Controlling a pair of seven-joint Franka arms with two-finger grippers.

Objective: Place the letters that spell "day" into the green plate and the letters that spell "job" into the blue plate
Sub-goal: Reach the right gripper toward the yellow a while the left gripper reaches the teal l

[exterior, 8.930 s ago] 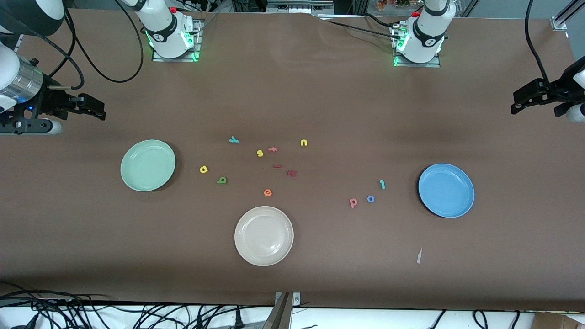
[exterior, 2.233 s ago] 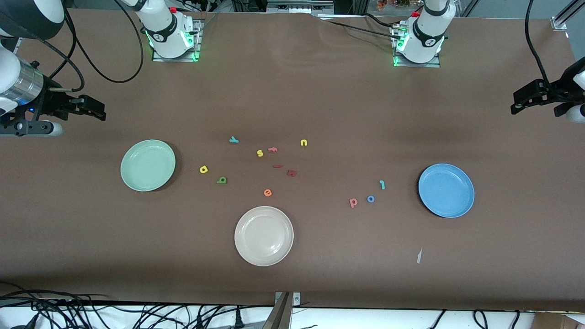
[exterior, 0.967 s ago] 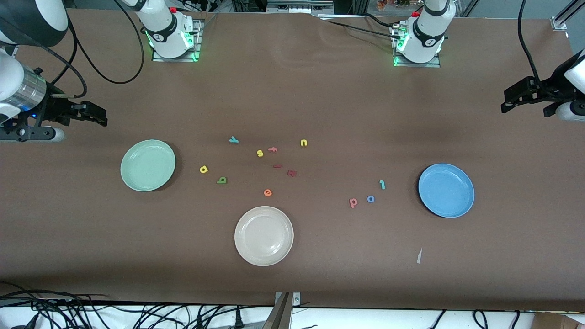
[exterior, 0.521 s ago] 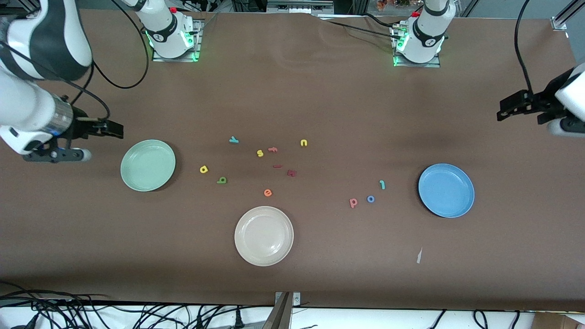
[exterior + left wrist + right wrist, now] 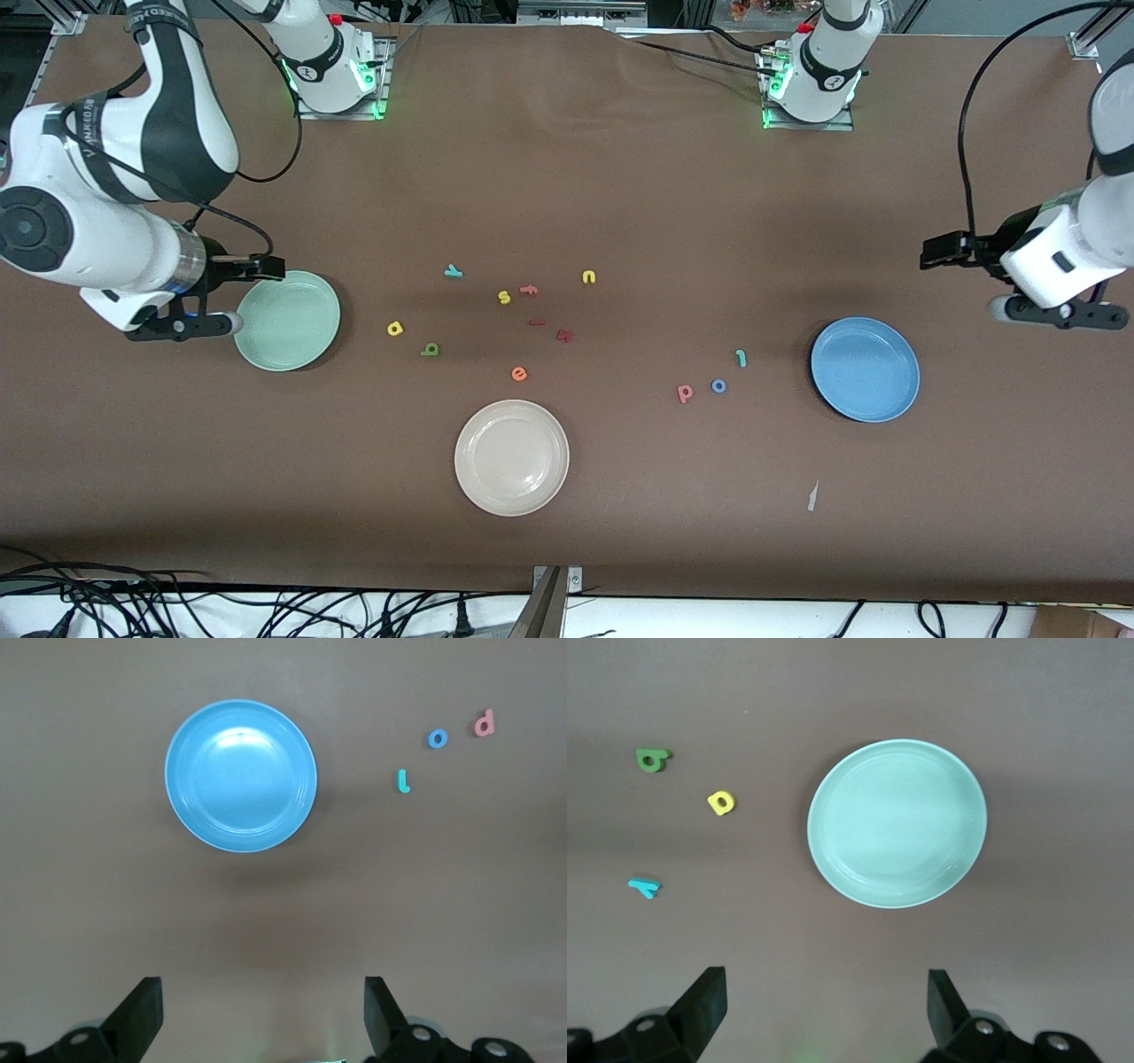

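Hovering over the rim of the green plate (image 5: 287,320) at the right arm's end of the table, the right gripper (image 5: 266,268) has its fingers spread wide and holds nothing. Green plate is bare inside. Yellow round-bowled letter (image 5: 395,329) and dark green letter (image 5: 430,349) lie near that plate, toward the table's middle; teal y (image 5: 453,271) sits farther from the front camera than both. Left gripper (image 5: 939,250) hangs over bare table near the blue plate (image 5: 865,369), fingers likewise apart, empty. Blue plate also bare. Teal l (image 5: 741,358), blue o (image 5: 718,385) and pink b (image 5: 685,392) lie in a loose row beside it, toward the middle. Cream-white plate (image 5: 511,457) sits nearest the front camera, with an orange e (image 5: 519,374) close by.
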